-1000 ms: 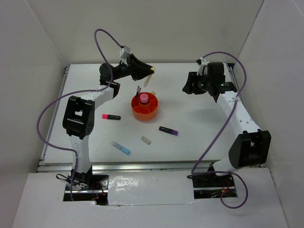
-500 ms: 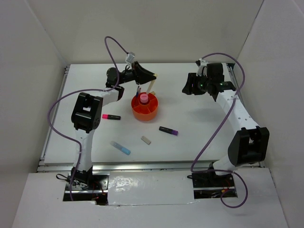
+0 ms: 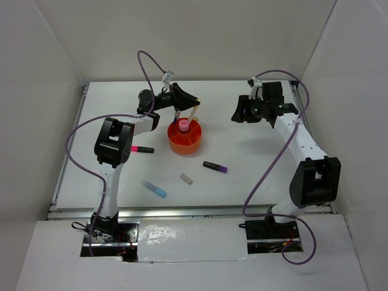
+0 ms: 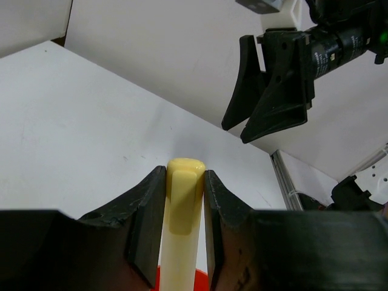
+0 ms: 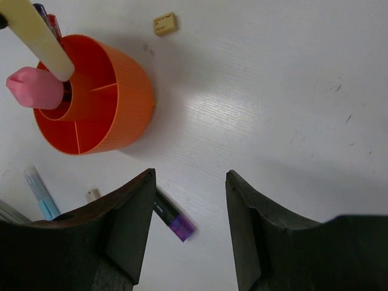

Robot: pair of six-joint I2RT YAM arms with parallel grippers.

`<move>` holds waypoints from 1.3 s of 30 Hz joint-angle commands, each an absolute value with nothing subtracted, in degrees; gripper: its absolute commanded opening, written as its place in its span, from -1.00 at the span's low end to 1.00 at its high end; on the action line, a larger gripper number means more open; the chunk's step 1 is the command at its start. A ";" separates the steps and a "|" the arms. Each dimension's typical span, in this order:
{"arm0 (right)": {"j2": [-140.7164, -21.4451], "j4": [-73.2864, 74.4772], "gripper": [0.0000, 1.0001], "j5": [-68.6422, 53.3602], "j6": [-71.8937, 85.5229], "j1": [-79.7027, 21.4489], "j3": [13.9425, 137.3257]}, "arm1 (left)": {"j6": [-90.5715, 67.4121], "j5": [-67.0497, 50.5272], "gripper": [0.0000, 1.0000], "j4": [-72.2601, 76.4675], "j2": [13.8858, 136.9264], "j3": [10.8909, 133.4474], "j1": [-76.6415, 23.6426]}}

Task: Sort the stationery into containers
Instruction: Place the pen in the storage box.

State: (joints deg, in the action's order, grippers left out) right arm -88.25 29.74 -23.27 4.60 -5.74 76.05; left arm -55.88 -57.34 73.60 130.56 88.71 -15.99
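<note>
five pieces lie loose in the top view: pink-black marker (image 3: 142, 149), purple-black marker (image 3: 215, 167), eraser (image 3: 186, 178), light blue marker (image 3: 154, 188), small beige block. the pink cylinder (image 3: 183, 125) stands in the orange organizer (image 3: 182, 147). the left wrist view shows the left gripper (image 4: 183, 182) clamping the yellow marker (image 4: 182, 209). the right wrist view puts the marker's tip at the organizer's middle, with the right gripper (image 5: 191, 179) spread and empty. no writing is legible.
</note>
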 commanded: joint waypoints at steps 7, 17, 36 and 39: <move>-89.38 30.76 0.13 -24.43 3.43 -4.83 77.43 | -55.90 -57.66 -0.70 94.13 134.30 92.19 -16.96; -89.82 31.11 0.13 -24.61 3.08 -4.48 77.70 | -55.72 -58.01 -0.39 94.48 135.44 92.64 -16.96; -86.40 32.34 0.14 -24.52 2.82 -5.53 77.96 | -55.28 -60.38 0.11 91.15 122.54 93.00 -12.40; -85.52 32.96 0.14 -24.17 1.41 -5.97 77.17 | -53.89 -63.71 0.10 88.43 115.07 87.20 -8.98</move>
